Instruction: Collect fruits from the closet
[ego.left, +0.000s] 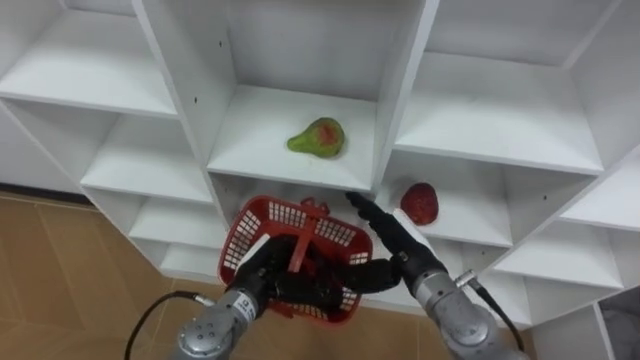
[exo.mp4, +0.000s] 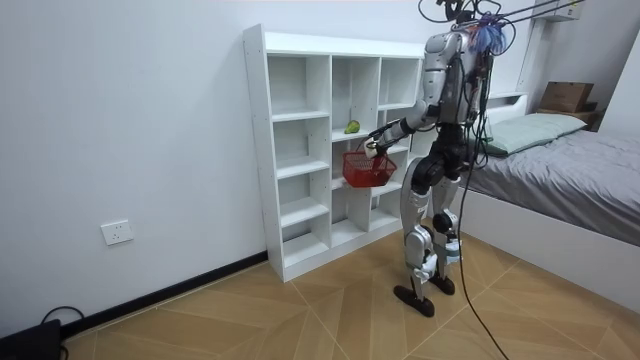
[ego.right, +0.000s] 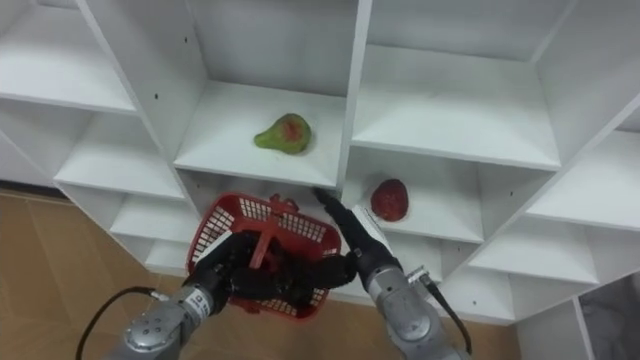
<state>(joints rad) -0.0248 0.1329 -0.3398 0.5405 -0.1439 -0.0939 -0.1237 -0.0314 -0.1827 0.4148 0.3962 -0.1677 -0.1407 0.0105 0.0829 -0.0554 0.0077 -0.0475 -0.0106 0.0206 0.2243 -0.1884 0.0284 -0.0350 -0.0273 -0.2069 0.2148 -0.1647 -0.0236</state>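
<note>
A green pear with a red blush (ego.left: 319, 138) lies in the closet's middle compartment. One shelf down and to the right sits a dark red fruit (ego.left: 419, 203). Below the pear's shelf I hold a red mesh basket (ego.left: 270, 215); my left hand (ego.left: 265, 275) is curled round its handle. My right hand (ego.left: 385, 232) reaches over the basket's right rim with straight fingers pointing up at the shelf edge, between the two fruits and touching neither. What lies inside the basket is hidden by my hands.
The white closet (exo.mp4: 300, 150) has several open compartments split by upright dividers (ego.left: 400, 90). I stand close in front of it on a wooden floor (exo.mp4: 330, 310). A bed (exo.mp4: 560, 150) stands behind me at the room view's right.
</note>
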